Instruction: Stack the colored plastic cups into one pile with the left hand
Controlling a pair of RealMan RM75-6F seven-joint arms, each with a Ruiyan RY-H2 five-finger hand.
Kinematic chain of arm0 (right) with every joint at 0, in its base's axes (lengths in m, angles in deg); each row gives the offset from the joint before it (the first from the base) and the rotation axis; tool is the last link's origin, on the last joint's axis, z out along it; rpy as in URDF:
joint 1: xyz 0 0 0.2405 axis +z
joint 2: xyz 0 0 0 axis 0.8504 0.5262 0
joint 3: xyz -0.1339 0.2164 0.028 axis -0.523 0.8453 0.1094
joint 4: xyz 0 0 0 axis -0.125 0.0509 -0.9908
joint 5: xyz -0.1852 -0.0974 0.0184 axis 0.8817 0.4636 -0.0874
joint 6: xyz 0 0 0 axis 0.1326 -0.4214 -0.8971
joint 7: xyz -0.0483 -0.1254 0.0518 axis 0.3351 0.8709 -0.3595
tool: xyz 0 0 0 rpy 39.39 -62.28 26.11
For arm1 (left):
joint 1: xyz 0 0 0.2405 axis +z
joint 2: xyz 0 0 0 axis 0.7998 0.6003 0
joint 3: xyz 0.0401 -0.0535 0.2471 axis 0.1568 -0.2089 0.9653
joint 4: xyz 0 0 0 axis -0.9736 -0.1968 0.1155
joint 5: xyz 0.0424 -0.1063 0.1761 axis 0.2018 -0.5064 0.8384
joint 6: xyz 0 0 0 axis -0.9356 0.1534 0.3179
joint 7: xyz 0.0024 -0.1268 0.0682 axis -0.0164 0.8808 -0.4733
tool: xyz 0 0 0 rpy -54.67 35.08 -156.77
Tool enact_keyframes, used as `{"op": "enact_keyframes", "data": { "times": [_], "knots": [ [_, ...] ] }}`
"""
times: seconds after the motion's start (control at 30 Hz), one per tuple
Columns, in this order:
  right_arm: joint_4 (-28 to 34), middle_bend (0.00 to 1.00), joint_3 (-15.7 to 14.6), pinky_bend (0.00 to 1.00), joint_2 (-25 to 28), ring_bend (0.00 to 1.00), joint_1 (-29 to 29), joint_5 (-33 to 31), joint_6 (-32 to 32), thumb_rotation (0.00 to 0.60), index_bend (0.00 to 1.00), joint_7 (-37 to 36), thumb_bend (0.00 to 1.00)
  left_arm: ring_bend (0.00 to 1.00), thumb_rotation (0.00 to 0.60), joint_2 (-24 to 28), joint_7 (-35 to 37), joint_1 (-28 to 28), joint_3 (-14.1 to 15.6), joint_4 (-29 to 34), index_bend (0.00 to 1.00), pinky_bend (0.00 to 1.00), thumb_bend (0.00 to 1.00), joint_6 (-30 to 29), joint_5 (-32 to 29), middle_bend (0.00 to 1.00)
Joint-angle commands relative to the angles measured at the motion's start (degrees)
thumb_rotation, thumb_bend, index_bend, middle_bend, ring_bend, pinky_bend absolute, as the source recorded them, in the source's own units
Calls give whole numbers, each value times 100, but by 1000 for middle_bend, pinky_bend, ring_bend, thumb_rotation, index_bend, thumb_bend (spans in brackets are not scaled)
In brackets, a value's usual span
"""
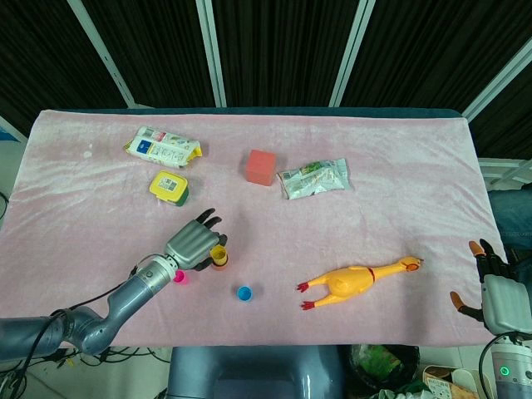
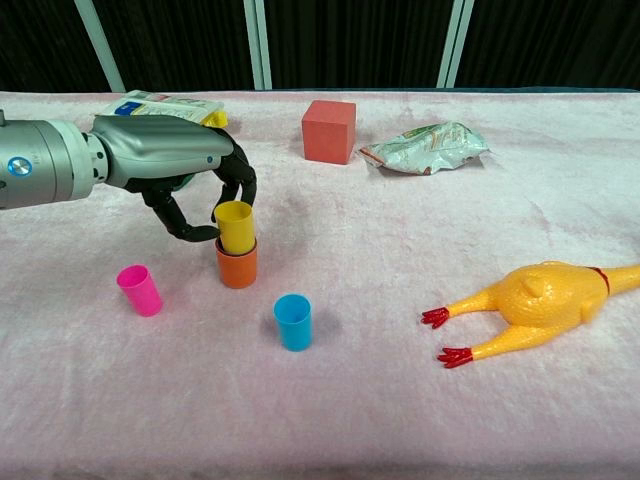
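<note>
Three cups nested mid-left: left hand (image 2: 205, 190) gripping yellow cup (image 2: 235, 226) inside orange cup (image 2: 237, 268); next, release, fetch pink cup (image 2: 139, 290).

Beyond my left robot hand (image 2: 190, 185) sit a red block (image 2: 329, 131), foil packet (image 2: 425, 148), yellow-lidded tub (image 1: 169, 187), carton (image 1: 163, 146); rubber chicken (image 2: 535, 304) far right

Laboratory test station: a table draped in pink cloth (image 1: 399, 150) before black curtains (image 1: 283, 50) with white frame bars, cables (image 1: 50, 353) trailing below the front edge.
</note>
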Motion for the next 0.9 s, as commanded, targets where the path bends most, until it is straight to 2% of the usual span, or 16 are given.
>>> {"op": "enact_keyframes", "data": {
  "times": [0.03,0.1,0.17,0.23,0.4,0.57,0.73,0.9],
  "knots": [
    [0,18,-2,165,-1,112,1,-1,2,600,0,6,188,24,600,11,-51,-15,28,12,152,0,169,65,-53,274],
    [4,18,-1,165,-1,112,0,-4,0,600,0,9,187,1,600,60,-65,-26,48,80,62,0,143,134,-107,160],
    [9,18,-2,165,3,112,-1,-16,7,600,0,15,187,0,600,162,-63,-22,52,232,13,0,141,157,-152,87],
    [15,19,-1,165,4,112,1,-22,12,600,0,15,187,0,600,245,-74,-12,58,353,1,0,140,146,-166,63],
    [23,19,-6,165,1,112,9,-25,28,600,0,30,187,0,600,497,-67,74,4,832,39,0,140,-110,-46,88],
    [32,19,-6,165,4,113,8,-34,31,600,0,38,187,0,600,521,199,209,4,1066,94,0,140,-349,503,131],
    [36,19,-3,165,6,113,7,-49,31,600,0,47,187,0,600,393,490,204,149,1068,101,0,139,-163,982,176],
    [46,19,-7,165,10,113,8,-65,45,600,0,56,187,0,600,185,564,144,297,936,114,0,140,128,1159,194]
  ]
}}
